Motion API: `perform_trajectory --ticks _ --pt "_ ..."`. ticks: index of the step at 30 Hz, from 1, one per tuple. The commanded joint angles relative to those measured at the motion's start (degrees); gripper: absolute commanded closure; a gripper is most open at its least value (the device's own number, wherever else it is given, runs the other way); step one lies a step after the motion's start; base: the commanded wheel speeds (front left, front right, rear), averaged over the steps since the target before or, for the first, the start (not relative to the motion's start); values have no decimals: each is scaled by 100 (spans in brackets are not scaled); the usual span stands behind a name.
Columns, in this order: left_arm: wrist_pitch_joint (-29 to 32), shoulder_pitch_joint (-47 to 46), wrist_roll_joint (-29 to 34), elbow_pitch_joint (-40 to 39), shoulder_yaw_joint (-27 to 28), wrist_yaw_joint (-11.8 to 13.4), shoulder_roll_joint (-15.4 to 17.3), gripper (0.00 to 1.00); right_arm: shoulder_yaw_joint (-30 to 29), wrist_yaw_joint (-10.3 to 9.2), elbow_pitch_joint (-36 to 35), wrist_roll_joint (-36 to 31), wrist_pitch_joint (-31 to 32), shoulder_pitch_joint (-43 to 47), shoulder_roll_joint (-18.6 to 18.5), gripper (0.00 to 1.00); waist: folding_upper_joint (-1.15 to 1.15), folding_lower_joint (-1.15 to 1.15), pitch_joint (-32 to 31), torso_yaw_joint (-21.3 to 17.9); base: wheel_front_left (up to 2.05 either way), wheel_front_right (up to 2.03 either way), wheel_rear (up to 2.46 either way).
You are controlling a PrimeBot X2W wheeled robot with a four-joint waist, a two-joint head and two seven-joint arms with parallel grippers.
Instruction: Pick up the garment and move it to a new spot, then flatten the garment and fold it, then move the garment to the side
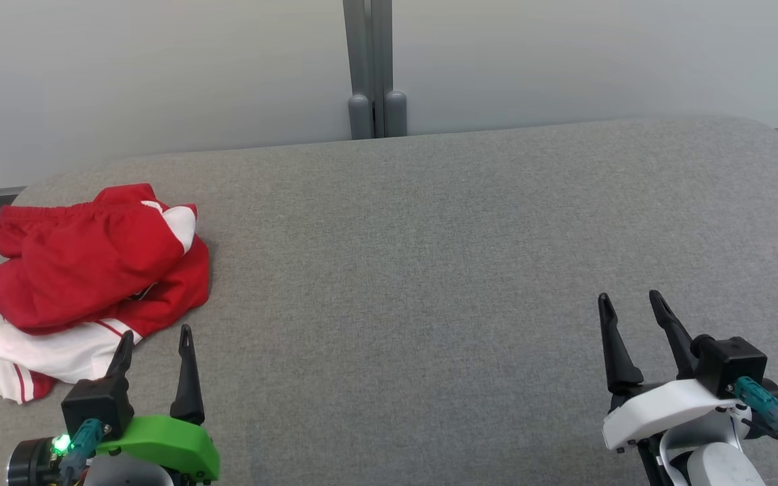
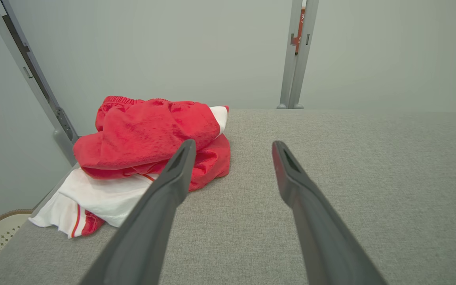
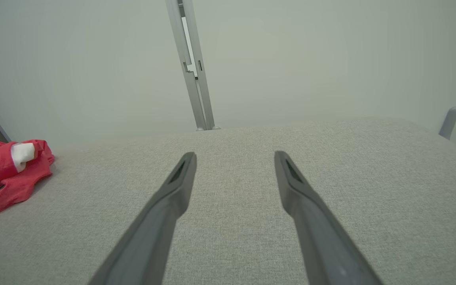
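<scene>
1. The grey fabric-covered counter (image 1: 429, 270) spans our view. Its middle and right lie open, which we judge leaves room for a new spot and for flattening.
2. The garment (image 1: 92, 270), red with white panels, lies crumpled in a heap at the far left, close to the counter's left edge. Nothing grips it, so the pick-up is not yet begun.
3. Our left pincer (image 1: 156, 334) hovers just beside the heap's near side, fingers spread, likely readied to grasp. Our right pincer (image 1: 629, 297), also spread, waits well apart at the near right.
4. We read no brand or writing; a small dark mark on the garment is too small to tell.
</scene>
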Motion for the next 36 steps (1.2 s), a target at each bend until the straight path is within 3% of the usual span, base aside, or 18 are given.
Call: perform_trajectory --ticks 1,18,36 --pt "27 67 -23 -28 -10 0 50 0 4 2 9 33 10 22 -20 0 0 0 -3 3 0 0 0" --pt "55 79 -99 -50 -28 44 154 0 17 2 16 71 31 79 -20 0 0 0 -22 229 0 0 0" --pt "98 169 -160 -16 8 93 325 0 101 2 171 216 -4 205 -20 0 0 0 -91 1547 0 0 0"
